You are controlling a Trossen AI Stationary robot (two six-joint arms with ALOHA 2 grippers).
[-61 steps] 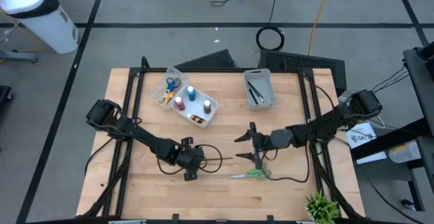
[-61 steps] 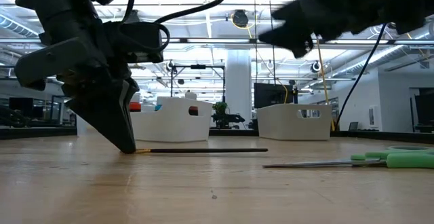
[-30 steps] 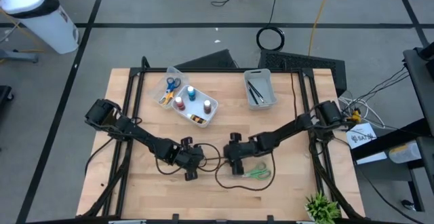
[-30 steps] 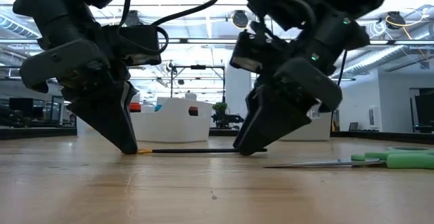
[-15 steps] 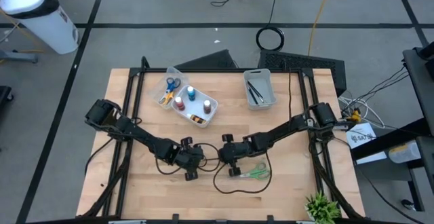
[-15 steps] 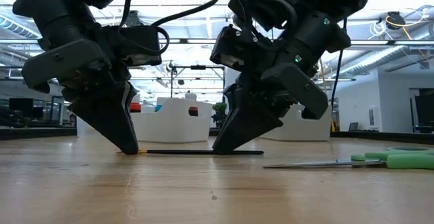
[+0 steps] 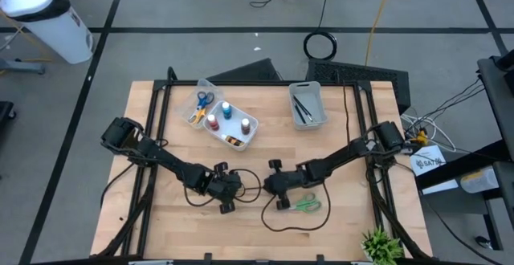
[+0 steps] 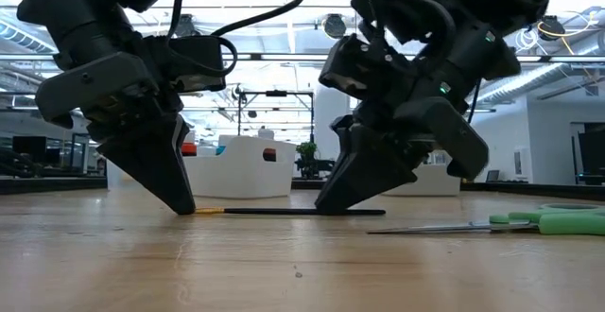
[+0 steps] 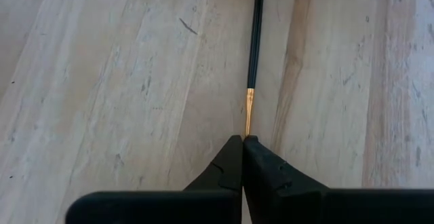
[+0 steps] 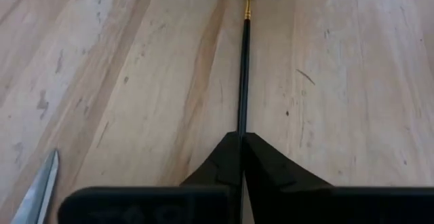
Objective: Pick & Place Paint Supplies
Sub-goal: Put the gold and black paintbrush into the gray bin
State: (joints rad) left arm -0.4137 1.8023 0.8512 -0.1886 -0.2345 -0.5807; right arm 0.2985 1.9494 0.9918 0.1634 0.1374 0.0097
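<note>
My right claw (image 10: pixel 242 137) is down on the wooden table (image 7: pixel 337 225), pinched tight on the dark shaft of a thin paintbrush (image 10: pixel 243 75) that lies flat on the boards. My left claw (image 9: pixel 242 140) is also down at the table and clamped tight, holding the same brush by its gold-coloured ferrule end, so the brush runs straight between my two claws. In the low view the brush (image 8: pixel 284 212) stretches level along the tabletop from my left claw (image 8: pixel 184 208) to my right claw (image 8: pixel 326 206), with a short length of handle sticking out past the right one.

From above, both claws meet near the middle of the table, toward its front edge. A pair of green-handled scissors (image 7: pixel 303 205) lies flat just beside my right claw, on the side nearer the front edge. Toward the back of the table, a clear bin (image 7: pixel 249 132) holds yellow- and blue-handled scissors, a white bin (image 7: pixel 307 87) beside it holds small paint bottles, and another white bin to its right holds several dark paintbrushes.
</note>
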